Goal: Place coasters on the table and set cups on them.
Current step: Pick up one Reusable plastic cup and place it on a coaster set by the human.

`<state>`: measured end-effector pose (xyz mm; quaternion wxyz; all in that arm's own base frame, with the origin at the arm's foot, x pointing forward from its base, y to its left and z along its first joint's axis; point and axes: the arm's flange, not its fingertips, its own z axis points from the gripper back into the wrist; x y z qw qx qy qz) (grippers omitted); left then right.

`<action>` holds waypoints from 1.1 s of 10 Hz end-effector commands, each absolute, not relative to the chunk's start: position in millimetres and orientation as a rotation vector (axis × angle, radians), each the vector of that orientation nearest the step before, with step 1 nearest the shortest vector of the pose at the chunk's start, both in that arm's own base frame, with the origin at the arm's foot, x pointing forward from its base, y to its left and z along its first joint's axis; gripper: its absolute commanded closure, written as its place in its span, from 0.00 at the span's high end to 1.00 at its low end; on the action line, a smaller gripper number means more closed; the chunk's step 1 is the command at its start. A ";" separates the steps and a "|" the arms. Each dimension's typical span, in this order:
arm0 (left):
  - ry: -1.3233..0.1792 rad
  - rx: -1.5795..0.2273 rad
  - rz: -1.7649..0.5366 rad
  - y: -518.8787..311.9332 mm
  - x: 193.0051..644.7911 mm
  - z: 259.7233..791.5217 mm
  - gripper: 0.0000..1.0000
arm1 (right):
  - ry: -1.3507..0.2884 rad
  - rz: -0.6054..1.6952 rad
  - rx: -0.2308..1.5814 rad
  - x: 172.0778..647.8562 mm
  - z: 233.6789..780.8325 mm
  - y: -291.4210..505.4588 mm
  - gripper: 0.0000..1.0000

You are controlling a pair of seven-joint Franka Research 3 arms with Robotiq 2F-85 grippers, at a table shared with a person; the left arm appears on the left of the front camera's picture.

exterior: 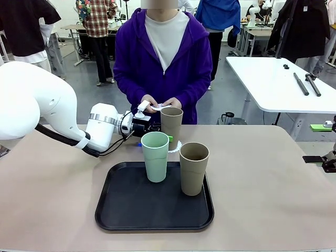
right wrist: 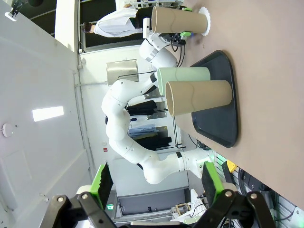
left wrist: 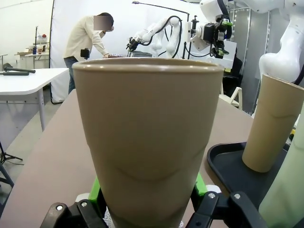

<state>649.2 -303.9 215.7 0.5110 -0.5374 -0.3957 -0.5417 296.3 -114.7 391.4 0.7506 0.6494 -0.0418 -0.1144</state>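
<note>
My left gripper (exterior: 157, 131) reaches in from the left and is shut on a tan cup (exterior: 171, 122) just beyond the black tray (exterior: 113, 215). In the left wrist view that cup (left wrist: 147, 137) stands upright between the green pads (left wrist: 96, 190). A white scalloped coaster (exterior: 177, 146) lies at its base; in the right wrist view the coaster (right wrist: 204, 21) sits right under the cup (right wrist: 178, 21). A mint green cup (exterior: 155, 156) and a second tan cup (exterior: 194, 168) stand on the tray. The person's hands hold more white coasters (exterior: 157, 107). My right gripper (right wrist: 154, 190) hangs open and empty at the table's right edge (exterior: 325, 160).
The beige table (exterior: 262, 199) has free room to the right and left of the tray. The person stands close behind the far edge. A white table (exterior: 273, 84) with black tools stands at the back right.
</note>
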 end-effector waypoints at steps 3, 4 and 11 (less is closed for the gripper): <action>-0.958 -1.295 -1.345 -307.0 654.8 213.8 0.84 | -0.084 -0.262 1.419 296.6 391.7 -114.7 1.00; -0.955 -1.279 -1.350 -306.5 654.1 213.8 0.84 | -0.084 -0.262 1.419 296.6 391.7 -114.7 1.00; -0.898 -1.272 -1.354 -307.6 652.5 211.9 1.00 | -0.084 -0.262 1.419 296.6 391.7 -114.7 1.00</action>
